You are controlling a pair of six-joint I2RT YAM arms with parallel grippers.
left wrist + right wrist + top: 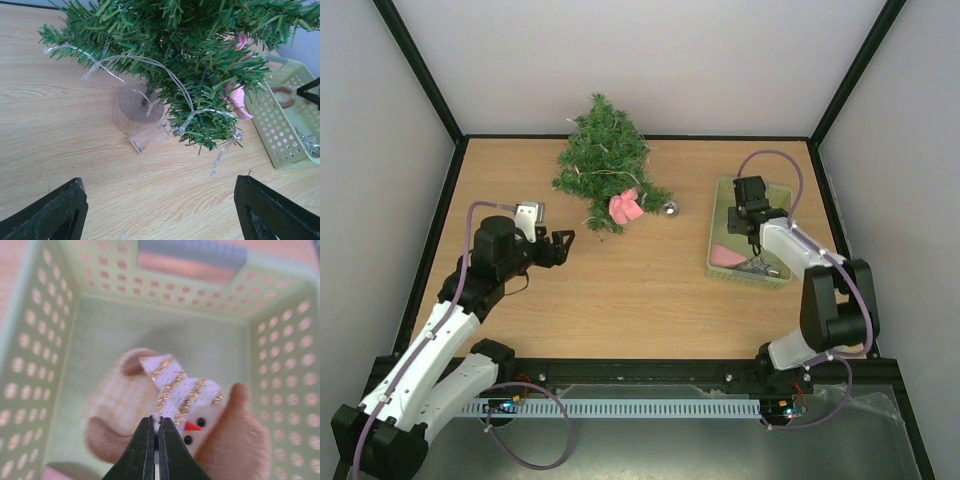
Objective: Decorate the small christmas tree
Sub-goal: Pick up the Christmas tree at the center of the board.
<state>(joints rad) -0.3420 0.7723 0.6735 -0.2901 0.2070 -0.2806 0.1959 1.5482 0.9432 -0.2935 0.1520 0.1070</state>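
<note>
My right gripper [156,421] is down in the basket [30,365], jaws pinched together on the edge of the snowman [200,412], on its striped cloth. That hold looks thin to me: lifting fast could let the cloth slip out, or drag the basket along. My left gripper [560,248] stands apart, empty, near the tree [600,160] at the tabletop's far middle; its loose light strand [150,65] could snag me.

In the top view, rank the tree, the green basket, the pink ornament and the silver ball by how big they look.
1. tree
2. basket
3. pink ornament
4. silver ball
</note>
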